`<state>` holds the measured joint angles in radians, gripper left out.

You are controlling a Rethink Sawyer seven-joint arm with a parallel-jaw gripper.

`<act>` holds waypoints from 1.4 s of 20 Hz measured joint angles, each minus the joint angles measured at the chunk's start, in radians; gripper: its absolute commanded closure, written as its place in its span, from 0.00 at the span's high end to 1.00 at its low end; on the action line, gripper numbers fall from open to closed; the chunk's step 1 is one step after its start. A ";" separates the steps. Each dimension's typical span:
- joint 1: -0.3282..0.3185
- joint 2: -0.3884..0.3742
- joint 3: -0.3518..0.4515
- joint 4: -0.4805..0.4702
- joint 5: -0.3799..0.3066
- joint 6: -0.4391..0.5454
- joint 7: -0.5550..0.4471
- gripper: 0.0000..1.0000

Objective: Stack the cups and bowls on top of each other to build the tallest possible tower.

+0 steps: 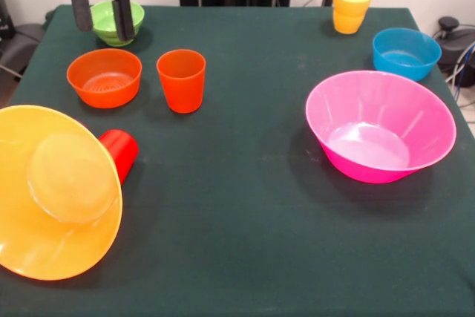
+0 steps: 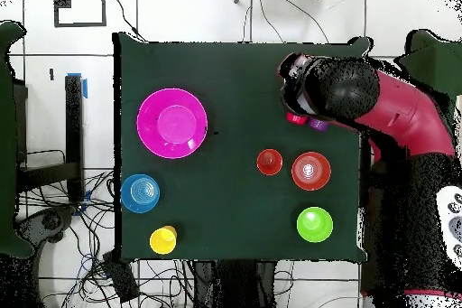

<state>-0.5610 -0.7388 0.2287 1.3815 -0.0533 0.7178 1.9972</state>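
Jaws (image 1: 99, 9) apart, empty, high up and well in front of the small green bowl (image 1: 111, 18) at the desk's (image 1: 245, 146) far corner. Small orange bowl (image 1: 104, 77) just beyond at six o'clock, orange cup (image 1: 181, 79) at five. Two yellow cups already stacked.

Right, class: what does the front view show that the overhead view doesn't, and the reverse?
Front view only: the large yellow-orange bowl tipped on its side, and the open tool lined up in front of the green bowl. Overhead view only: the red arm, with something purple at its edge. Both: green bowl, pink bowl, blue bowl, yellow cups, orange bowl, orange cup.
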 measured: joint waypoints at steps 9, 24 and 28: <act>0.044 0.006 0.000 0.022 -0.001 -0.095 0.000 1.00; 0.082 0.009 -0.010 0.087 -0.001 -0.176 0.000 1.00; 0.082 0.010 -0.021 0.103 -0.001 -0.176 0.000 1.00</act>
<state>-0.4790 -0.7290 0.2079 1.4844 -0.0544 0.5421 1.9972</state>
